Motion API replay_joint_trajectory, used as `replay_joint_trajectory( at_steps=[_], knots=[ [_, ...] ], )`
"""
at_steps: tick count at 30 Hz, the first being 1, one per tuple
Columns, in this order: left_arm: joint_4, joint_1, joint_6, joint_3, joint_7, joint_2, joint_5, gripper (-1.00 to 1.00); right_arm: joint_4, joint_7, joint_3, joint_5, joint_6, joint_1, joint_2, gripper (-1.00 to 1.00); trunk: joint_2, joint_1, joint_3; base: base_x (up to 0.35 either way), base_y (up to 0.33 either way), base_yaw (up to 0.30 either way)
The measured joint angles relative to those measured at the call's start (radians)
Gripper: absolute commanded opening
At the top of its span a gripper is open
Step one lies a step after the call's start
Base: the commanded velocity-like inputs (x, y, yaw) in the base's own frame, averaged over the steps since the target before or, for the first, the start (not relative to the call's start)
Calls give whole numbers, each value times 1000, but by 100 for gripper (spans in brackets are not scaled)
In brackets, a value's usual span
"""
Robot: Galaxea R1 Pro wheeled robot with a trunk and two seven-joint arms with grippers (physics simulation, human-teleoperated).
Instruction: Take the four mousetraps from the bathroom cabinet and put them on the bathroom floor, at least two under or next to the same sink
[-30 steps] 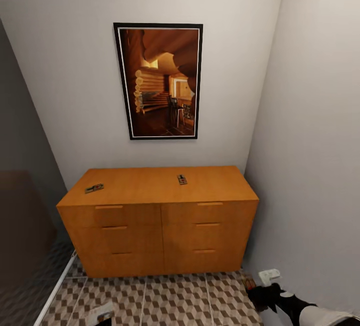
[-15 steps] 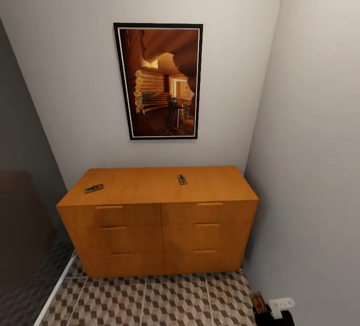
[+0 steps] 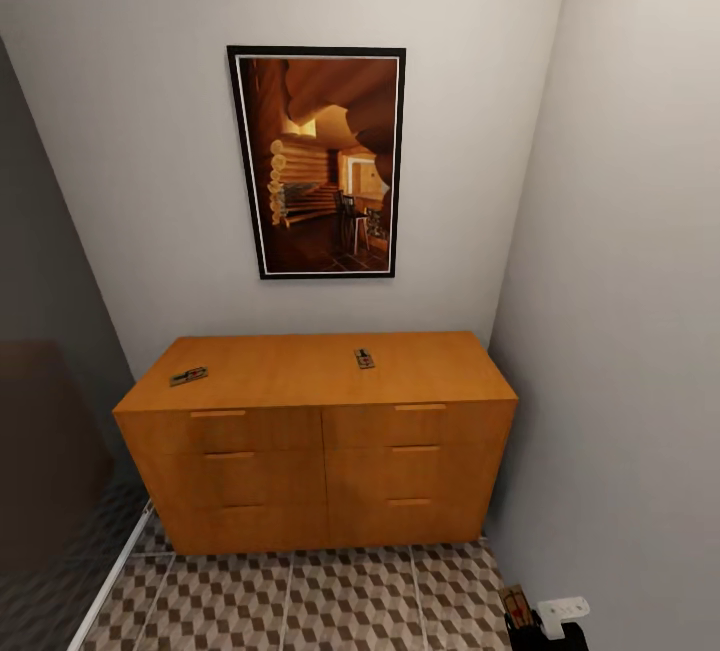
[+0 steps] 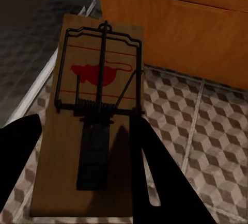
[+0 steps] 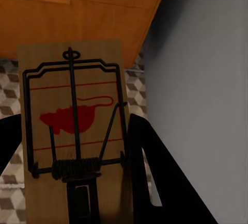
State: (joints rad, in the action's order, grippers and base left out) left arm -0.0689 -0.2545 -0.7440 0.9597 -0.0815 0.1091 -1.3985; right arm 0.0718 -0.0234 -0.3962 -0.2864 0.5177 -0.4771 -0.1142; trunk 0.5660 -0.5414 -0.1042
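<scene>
Mousetraps (image 4: 90, 115) (image 5: 72, 131) were clamped one per hand (image 4: 85, 182) (image 5: 72, 182); two others (image 3: 188, 376) (image 3: 364, 358) remained on the cabinet (image 3: 300, 471), none floored.

No readable text, numbers or brand names anywhere. Only printed marks — a red mouse-shaped silhouette between thin red lines on the mousetrap (image 4: 88, 126) in the left wrist view, same red print on the mousetrap (image 5: 75, 126) in the right wrist view — no lettering with either.
</scene>
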Motion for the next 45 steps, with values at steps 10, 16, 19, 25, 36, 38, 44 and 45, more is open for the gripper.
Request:
replay_joint_trajectory(
  at_steps=[10, 16, 19, 25, 36, 38, 44, 45],
  knots=[
    [0, 2, -8, -2, -1, -2, -28, -100, 0, 0, 0, 0, -1, 3, 0, -100, 0, 0, 0, -124, 149, 0],
    [0, 2, -8, -2, -1, -2, -29, -100, 0, 0, 0, 1, 0, 3, 0, -100, 0, 0, 0, -170, 229, 45],
    [0, 2, -8, -2, -2, -2, -28, -100, 0, 0, 0, 1, 0, 3, 0, -100, 0, 0, 0, -44, 58, 237],
    [0, 2, -8, -2, -2, -1, -27, -100, 0, 0, 0, 1, 0, 3, 0, -100, 0, 0, 0, -9, 12, 287],
    [-1, 2, -8, -2, -1, 3, -27, -100, 0, 0, 0, 2, -1, 3, 0, -100, 0, 0, 0, -28, 117, 238],
    [-1, 2, -8, -2, 0, 3, -27, -100, 0, 0, 0, 2, -1, 3, 0, -100, 0, 0, 0, -56, 298, 40],
    [-1, 2, -8, -2, 0, 2, -27, -100, 0, 0, 0, 2, -1, 3, 0, -100, 0, 0, 0, -22, 312, 11],
    [-2, 2, -8, -2, 0, 2, -27, -100, 0, 0, 0, 2, -1, 3, 0, -100, 0, 0, 0, -5, 317, 3]
  ],
)
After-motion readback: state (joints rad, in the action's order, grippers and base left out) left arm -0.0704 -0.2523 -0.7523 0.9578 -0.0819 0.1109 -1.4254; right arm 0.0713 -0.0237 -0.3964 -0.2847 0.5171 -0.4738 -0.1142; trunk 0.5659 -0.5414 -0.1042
